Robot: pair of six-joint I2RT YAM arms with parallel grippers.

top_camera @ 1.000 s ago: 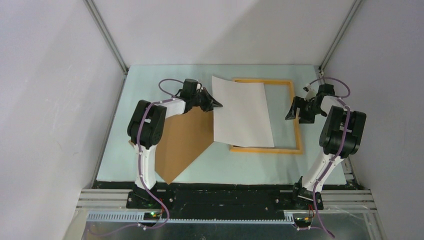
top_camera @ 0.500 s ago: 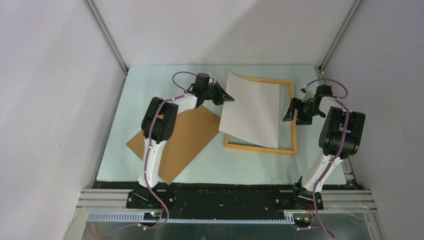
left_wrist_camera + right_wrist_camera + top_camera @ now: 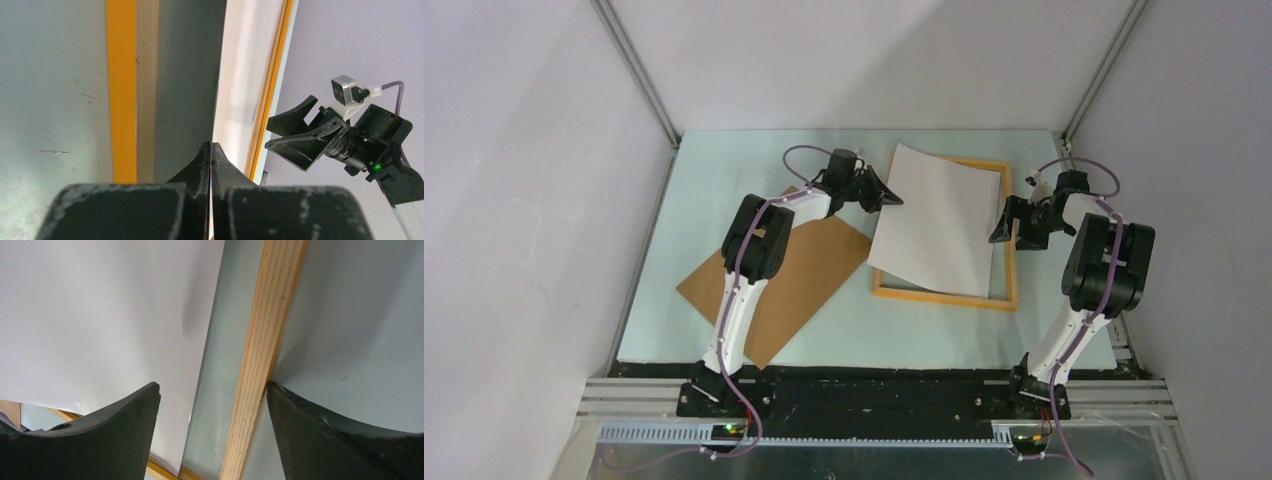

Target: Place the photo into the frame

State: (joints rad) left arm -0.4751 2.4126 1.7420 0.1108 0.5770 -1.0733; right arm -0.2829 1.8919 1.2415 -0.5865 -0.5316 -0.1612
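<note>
The photo (image 3: 939, 220) shows its white back and hangs slanted over the orange-yellow frame (image 3: 944, 298) on the mat. My left gripper (image 3: 892, 200) is shut on the photo's left edge and holds that side up. In the left wrist view the photo (image 3: 240, 75) runs edge-on from the closed left gripper (image 3: 210, 150), beside the frame's rail (image 3: 122, 90). My right gripper (image 3: 1009, 222) stands open over the frame's right rail. In the right wrist view the right gripper (image 3: 213, 390) straddles that rail (image 3: 265, 340), one finger over the photo (image 3: 100, 315).
A plain brown backing board (image 3: 794, 280) lies flat on the mat, left of the frame and under the left arm. Grey walls and metal posts close in the pale mat (image 3: 864, 335) on three sides.
My left arm has swung right, carrying the photo further over the frame. The frame has slid a little to the left. The right gripper has hardly moved.
</note>
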